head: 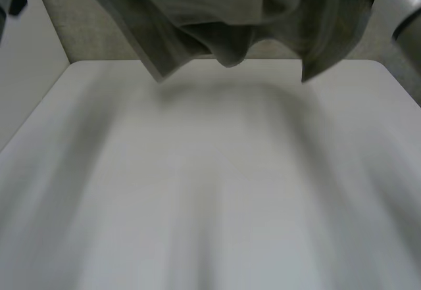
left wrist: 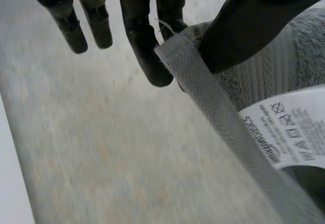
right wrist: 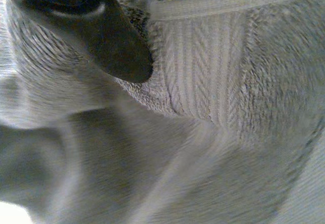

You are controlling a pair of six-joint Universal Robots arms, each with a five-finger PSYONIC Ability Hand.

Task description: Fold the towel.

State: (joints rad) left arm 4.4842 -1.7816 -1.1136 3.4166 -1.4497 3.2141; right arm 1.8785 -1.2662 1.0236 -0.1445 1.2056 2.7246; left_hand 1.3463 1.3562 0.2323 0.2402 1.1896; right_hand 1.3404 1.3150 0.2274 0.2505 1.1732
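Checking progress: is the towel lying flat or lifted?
Lifted: the towel hangs bunched above the table, its hem pinched by left hand and right hand.

head view looking down on table [head: 210,204], both wrist views close on towel [right wrist: 213,82]

White table [head: 210,191], smooth matt top (rounded far corners)

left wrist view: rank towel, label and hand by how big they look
1. towel
2. left hand: covers nearly as much as the towel and sits nearer the camera, so this order is unsure
3. label: clearly smallest
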